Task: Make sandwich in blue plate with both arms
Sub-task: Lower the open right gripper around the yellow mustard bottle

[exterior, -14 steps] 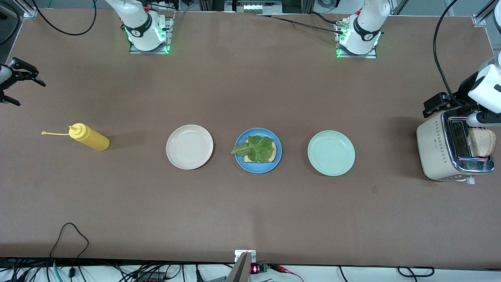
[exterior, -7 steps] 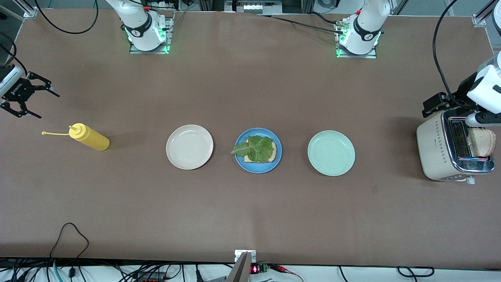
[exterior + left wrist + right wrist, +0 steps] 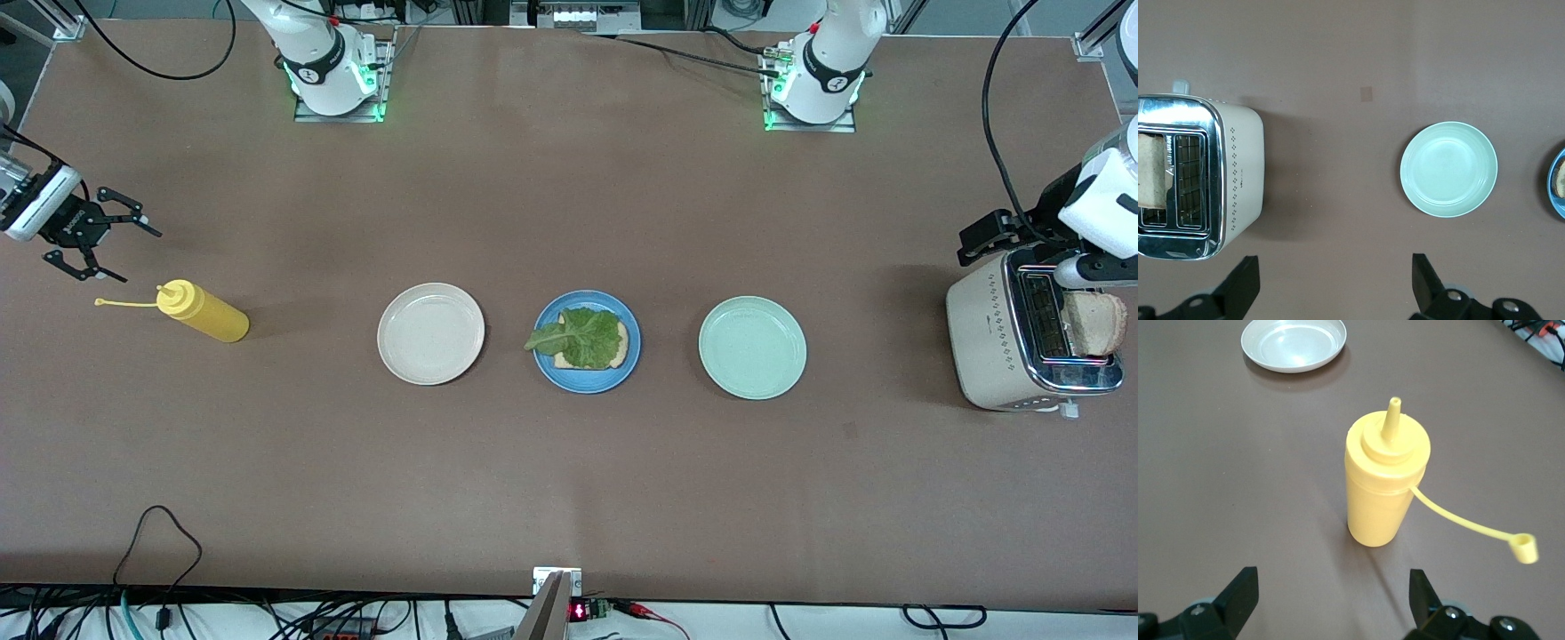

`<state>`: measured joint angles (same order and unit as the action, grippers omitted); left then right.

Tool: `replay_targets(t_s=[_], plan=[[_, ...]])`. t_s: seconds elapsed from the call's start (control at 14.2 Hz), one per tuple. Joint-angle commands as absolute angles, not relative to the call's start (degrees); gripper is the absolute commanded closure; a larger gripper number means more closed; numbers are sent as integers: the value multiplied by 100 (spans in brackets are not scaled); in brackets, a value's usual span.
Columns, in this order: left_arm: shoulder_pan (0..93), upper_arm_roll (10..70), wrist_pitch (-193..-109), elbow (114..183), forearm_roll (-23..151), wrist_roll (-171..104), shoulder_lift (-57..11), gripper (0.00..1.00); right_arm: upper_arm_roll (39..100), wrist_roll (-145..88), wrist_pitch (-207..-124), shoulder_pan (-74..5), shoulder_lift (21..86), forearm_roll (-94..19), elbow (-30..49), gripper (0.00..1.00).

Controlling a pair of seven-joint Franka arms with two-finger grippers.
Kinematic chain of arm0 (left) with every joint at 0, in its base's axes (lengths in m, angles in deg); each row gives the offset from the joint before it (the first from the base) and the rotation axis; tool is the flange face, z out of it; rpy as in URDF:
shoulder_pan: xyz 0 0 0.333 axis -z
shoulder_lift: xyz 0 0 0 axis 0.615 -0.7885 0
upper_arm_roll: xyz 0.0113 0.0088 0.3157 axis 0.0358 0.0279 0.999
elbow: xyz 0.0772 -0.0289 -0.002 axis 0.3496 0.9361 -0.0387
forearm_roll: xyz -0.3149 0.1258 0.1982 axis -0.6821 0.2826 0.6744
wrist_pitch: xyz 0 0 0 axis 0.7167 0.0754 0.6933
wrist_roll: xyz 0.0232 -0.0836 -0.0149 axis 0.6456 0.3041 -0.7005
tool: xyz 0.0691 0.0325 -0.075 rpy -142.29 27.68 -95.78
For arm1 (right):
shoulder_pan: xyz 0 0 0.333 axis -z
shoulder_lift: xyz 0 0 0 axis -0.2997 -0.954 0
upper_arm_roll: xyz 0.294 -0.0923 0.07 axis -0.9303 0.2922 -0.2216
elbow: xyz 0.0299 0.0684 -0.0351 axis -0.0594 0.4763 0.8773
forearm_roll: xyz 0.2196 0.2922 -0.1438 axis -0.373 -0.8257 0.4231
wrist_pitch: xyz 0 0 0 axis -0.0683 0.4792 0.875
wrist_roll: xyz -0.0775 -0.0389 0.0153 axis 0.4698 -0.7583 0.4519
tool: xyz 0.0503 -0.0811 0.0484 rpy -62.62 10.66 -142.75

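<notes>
Across the brown table, seen from the front, the right gripper hung at the right arm's end with its fingers spread wide and nothing between them. Over the last second it had swung in from the table's edge and now sat just above and beside a yellow squeeze bottle, which stood upright with its cap dangling on a thin strap. Next along came an empty cream-white plate, then the blue plate in the middle of the table, holding one bread slice topped with a ruffled green lettuce leaf. Beside that lay an empty mint-green plate. At the left arm's end stood a cream toaster with a second bread slice sticking up from a slot. The left gripper hovered over the toaster, fingers open and empty, and had not moved. So the sandwich looked half built: it lacked its top slice, and the right arm seemed to be going for the sauce first.
</notes>
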<state>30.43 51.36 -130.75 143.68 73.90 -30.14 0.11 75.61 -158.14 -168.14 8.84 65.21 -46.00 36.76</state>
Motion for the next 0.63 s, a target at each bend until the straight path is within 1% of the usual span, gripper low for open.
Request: replay_targets(t_s=[0.0,0.21,0.35,0.49,0.56], plan=[[3048,5151,-13055,14524,7288,-3024,146,0,7501,-16370,-16554,1042,5990,-5037,3409,0],[3048,5160,-13055,14524,7288,-3024,146,0,7422,-16739,-16351,1042,5278,-5669,3110,0],[3048,5151,-13020,14524,7288,-3024,137,0,7107,-16985,-16325,1164,4717,-5969,2795,0],[3048,5151,-13011,14524,7288,-3024,137,0,6808,-16986,-16298,1375,4407,-6084,2714,0],[3048,5151,-13011,14524,7279,-3024,137,0,6720,-17004,-16333,1376,4380,-6163,2714,0]])
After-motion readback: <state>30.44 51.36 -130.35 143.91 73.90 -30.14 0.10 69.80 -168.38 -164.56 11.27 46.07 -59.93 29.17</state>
